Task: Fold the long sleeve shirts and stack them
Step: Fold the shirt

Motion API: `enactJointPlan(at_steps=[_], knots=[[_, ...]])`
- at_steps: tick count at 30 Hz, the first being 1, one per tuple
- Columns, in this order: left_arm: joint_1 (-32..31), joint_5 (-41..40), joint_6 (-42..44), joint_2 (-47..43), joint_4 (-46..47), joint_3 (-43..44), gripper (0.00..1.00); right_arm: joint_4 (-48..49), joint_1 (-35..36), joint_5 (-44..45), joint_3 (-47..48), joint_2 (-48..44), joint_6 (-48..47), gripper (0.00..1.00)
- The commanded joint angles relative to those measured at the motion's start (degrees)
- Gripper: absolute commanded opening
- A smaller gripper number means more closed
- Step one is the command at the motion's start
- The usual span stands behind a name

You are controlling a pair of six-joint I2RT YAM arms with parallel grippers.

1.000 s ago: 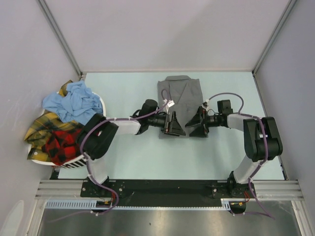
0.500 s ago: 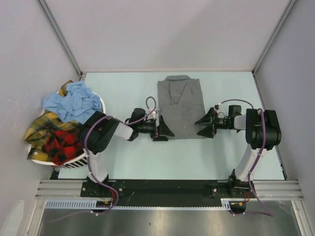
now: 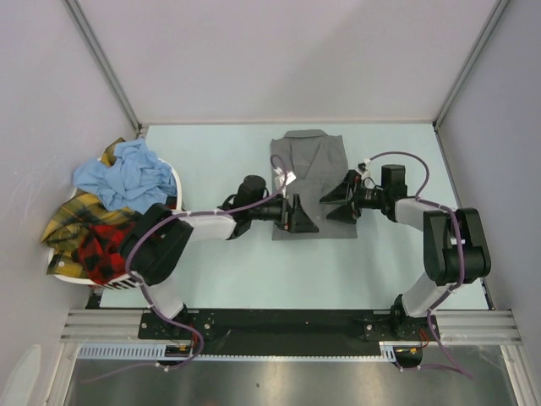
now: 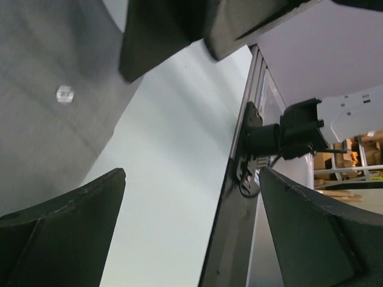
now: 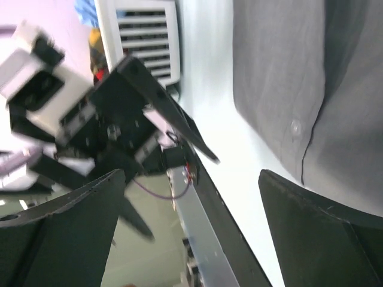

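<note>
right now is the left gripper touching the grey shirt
No: the left gripper is over the edge of the grey shirt, but well above it, not in contact.

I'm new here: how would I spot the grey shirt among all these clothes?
Start at the pale table. Toward its far middle the grey shirt lies flat, a neat rectangle with its collar at the far end. The other shirts are colourful and crumpled in a heap at the left.

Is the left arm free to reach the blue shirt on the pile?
Likely yes: the blue shirt lies uncovered atop the pile, on that arm's side, and the left end effector is open and empty.
</note>
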Motion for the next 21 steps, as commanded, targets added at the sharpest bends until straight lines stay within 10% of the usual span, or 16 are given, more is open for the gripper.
enactJointPlan(at_steps=[1,9,17,21], knots=[[-2.7,-8.9,-3.8,9.4,7.7,5.0,0.99,10.9,0.0,6.4,-1.0,5.6,9.9,1.00],[1.0,-15.6,-11.3,17.9,2.3,5.3,1.00,12.7,-3.1,7.8,-0.8,18.9,6.3,1.00],[8.9,-6.0,4.4,0.1,-7.0,-7.1,0.99,-19.9,-10.6,1.6,9.6,13.2,-20.6,1.00],[8.5,-2.8,7.9,-3.7,-8.7,-2.4,0.99,-16.3,-8.0,-1.8,15.3,11.8,-15.6,1.00]])
